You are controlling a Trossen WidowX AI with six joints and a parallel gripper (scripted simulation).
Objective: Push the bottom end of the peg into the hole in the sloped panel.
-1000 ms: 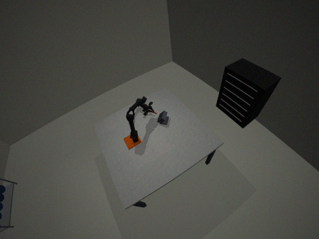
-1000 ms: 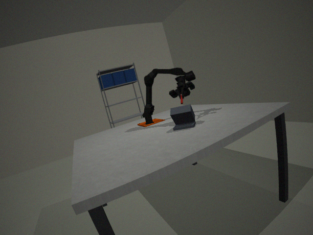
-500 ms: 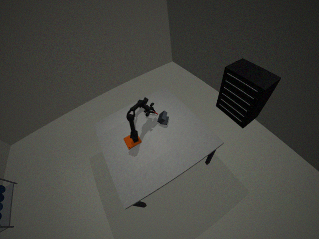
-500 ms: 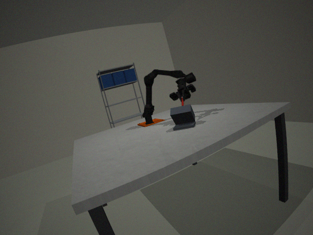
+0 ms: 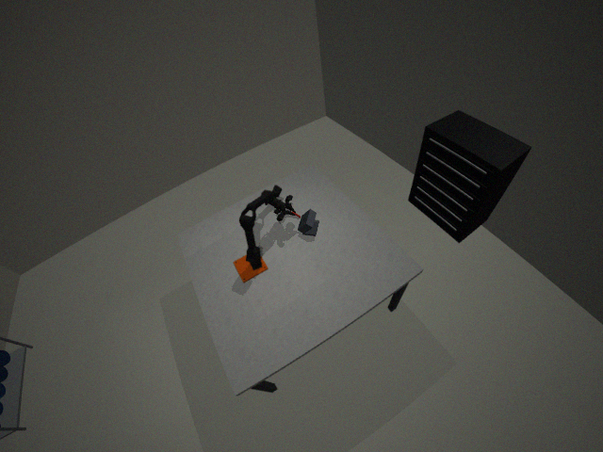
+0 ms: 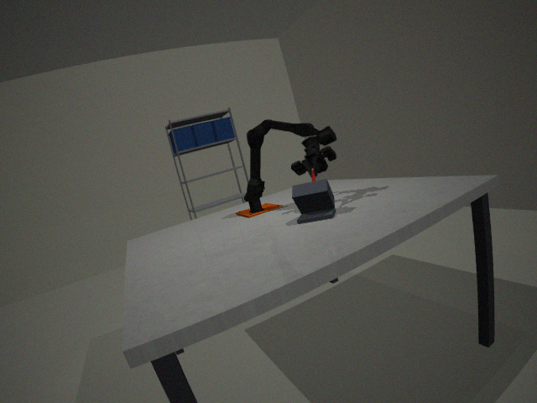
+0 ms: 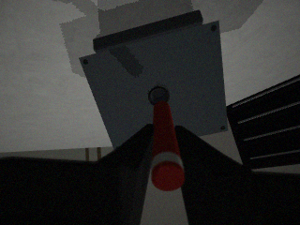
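Observation:
A round red peg [image 5: 296, 214] [image 6: 313, 175] [image 7: 164, 123] with a pale band near its top end is held between the fingers. My gripper [image 5: 292, 211] [image 6: 312, 169] [image 7: 163, 131] is shut on it and tilted toward the panel. The grey-blue sloped panel [image 5: 305, 222] [image 7: 127, 100] stands on the table; the exterior view shows the block [image 6: 313, 200] from behind. The round hole [image 7: 158, 92] is in the middle of its face. In the wrist view the peg's far end overlaps the hole's lower edge. Whether the tip touches the face or has entered the hole cannot be told.
The panel block stands on the grey table [image 5: 311, 301] [image 6: 225, 269]. The arm's orange base plate [image 5: 242, 272] [image 6: 245, 213] is bolted near one side. A black drawer cabinet [image 5: 452, 180] [image 7: 272, 127] and a shelf with blue bins [image 6: 203, 133] stand beyond the table.

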